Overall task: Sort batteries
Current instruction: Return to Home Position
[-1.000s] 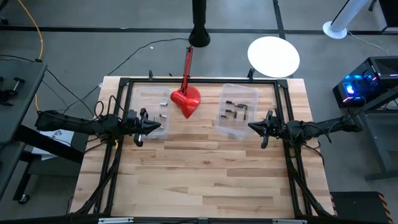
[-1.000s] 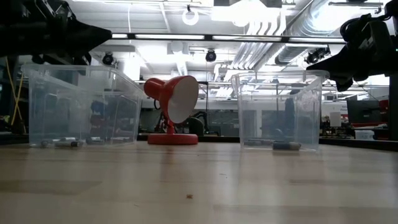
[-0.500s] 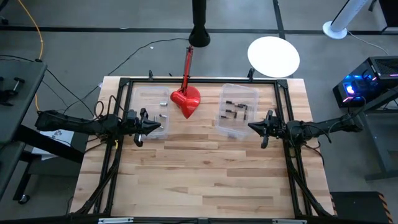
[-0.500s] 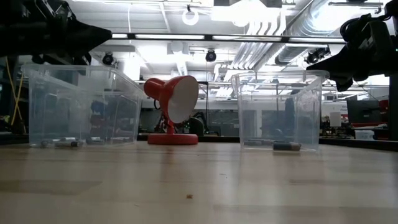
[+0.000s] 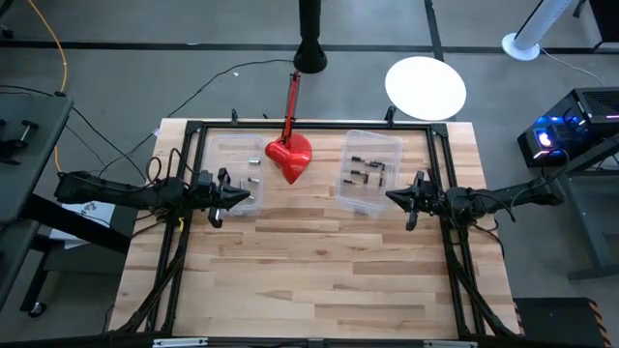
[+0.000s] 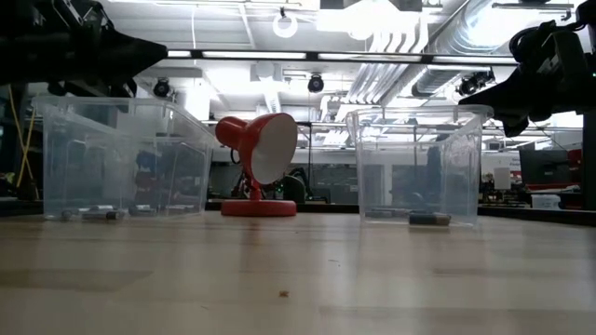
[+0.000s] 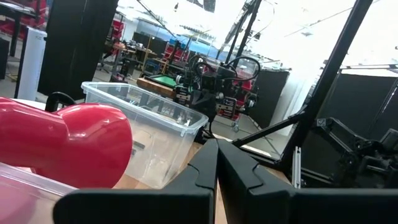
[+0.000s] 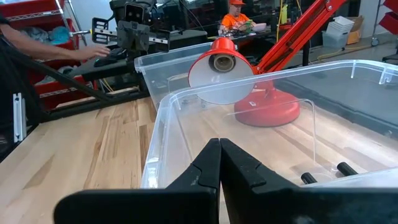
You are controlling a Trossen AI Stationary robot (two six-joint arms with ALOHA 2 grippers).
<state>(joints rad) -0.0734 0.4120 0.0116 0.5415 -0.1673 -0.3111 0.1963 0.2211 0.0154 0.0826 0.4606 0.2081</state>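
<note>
Wrist views: both pairs of jaws are pressed shut, and nothing is held in either.
Left jaws: raised over the near end of the left bin (image 5: 230, 166), which sits toward the far-left corner of the bench (image 5: 319, 280).
Right jaws: raised at the near corner of the right bin (image 5: 368, 145), on the side facing the bench's right edge.
Batteries: the silvery batteries (image 5: 252, 164) lie on the left bin's floor and the dark batteries (image 5: 363, 172) on the right bin's. I can see none loose on the bench.
Between the bins: a red lamp (image 5: 289, 155), close to both, by the far edge.
Step in hand: sorting looks finished, and both arms are already at rest.
Doing it well: I'd keep the jaws closed and both arms still, so no finger clips a rim.
Risk: the bins look light. A brush against a wall would likely slide one or rattle its contents.
</note>
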